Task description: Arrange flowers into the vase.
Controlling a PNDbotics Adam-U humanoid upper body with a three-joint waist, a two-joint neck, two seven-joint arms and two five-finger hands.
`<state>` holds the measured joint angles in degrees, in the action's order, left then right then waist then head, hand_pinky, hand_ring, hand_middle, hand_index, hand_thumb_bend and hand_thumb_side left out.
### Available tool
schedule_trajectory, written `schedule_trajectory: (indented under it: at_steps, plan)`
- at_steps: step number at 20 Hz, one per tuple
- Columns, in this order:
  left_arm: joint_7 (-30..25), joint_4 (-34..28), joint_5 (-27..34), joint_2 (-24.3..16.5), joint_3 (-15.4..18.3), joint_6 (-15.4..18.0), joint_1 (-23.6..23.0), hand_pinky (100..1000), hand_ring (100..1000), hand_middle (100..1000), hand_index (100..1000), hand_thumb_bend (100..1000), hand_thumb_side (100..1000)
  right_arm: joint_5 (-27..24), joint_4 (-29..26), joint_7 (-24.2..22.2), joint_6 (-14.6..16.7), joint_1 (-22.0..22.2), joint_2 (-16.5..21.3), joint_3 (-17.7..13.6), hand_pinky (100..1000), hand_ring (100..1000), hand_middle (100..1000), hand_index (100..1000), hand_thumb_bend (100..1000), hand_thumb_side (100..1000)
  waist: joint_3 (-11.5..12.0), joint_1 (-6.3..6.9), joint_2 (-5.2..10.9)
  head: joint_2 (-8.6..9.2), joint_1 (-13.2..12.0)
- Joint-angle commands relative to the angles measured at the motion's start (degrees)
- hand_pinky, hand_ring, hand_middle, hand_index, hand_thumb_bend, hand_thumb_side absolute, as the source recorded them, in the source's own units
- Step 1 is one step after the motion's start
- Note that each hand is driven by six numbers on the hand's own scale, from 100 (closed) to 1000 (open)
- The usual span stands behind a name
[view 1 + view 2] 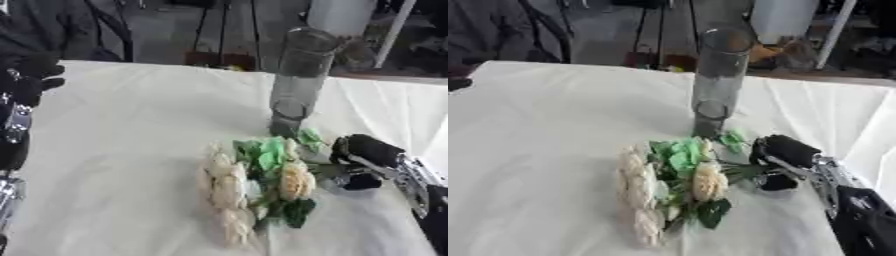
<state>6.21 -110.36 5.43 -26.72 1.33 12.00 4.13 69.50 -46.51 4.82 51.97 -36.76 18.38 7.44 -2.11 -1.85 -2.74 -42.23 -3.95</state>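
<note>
At the left edge of the left eye view the left hand (31,75) hangs over the near corner of the table, black fingers stretched out with nothing between them, well apart from the flowers. The table wears a white cloth (122,150) that lies in soft wrinkles. Near the middle of the cloth rests a bunch of artificial flowers (258,187), lying flat: a row of pale cream blooms along its left side, one fuller yellow-cream rose (296,181) toward the right, and light and dark green leaves between and below them. Just behind the bunch, toward the far edge, a tall clear glass vase (299,80) stands upright with nothing in it, apart from the blooms but near the topmost leaves. To the right of the flowers the right hand (785,162) comes in from the lower right corner, its black fingers and thumb bent around the green stems at the bunch's right side, holding them against the cloth.
</note>
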Motion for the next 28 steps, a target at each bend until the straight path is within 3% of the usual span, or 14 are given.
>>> schedule_trajectory:
  at_steps: [1, 6, 13, 15, 16, 28]
  plan:
    - [0.1, -0.7, -0.2, -0.9, 0.4, 0.0, 0.7, 805, 797, 761, 748, 474, 760, 0.2, -0.1, 1.8, -0.2, -0.6, 1.3, -1.1, 100, 128, 100, 251, 100, 627, -0.1, 0.18, 0.52, 0.14, 0.0]
    - [0.1, -0.7, -0.2, -0.9, 0.4, 0.0, 0.7, 805, 797, 762, 748, 473, 760, -1.7, 0.8, 4.1, -2.1, 0.0, 1.0, -2.0, 100, 108, 100, 227, 100, 635, -0.1, 0.21, 0.49, 0.11, 0.1]
    - [0.2, -0.7, -0.1, -0.8, 0.5, 0.0, 0.8, 805, 796, 761, 748, 474, 760, -8.6, 2.5, 4.2, -4.9, 0.4, 0.8, -3.1, 100, 100, 100, 181, 100, 777, -0.1, 0.25, 0.45, 0.12, 0.2]
    - [0.2, -0.7, -0.1, -0.8, 0.5, 0.0, 0.8, 805, 796, 761, 748, 474, 760, -10.5, 2.4, 3.4, -5.3, 0.4, 0.8, -3.2, 100, 100, 100, 181, 100, 777, 0.0, 0.25, 0.44, 0.12, 0.2]
    - [0.2, -0.7, 0.0, -0.8, 0.5, 0.0, 0.8, 805, 796, 761, 748, 473, 761, -11.8, 2.4, 3.1, -5.7, 0.5, 0.8, -3.5, 100, 100, 100, 161, 100, 832, -0.1, 0.31, 0.41, 0.12, 0.3]
    - [0.3, -0.7, 0.1, -0.7, 0.6, 0.0, 0.8, 805, 796, 761, 748, 473, 760, -20.4, 0.0, -1.3, -8.4, 0.2, 1.5, -4.4, 100, 100, 100, 128, 100, 852, -0.1, 0.43, 0.35, 0.24, 0.3]
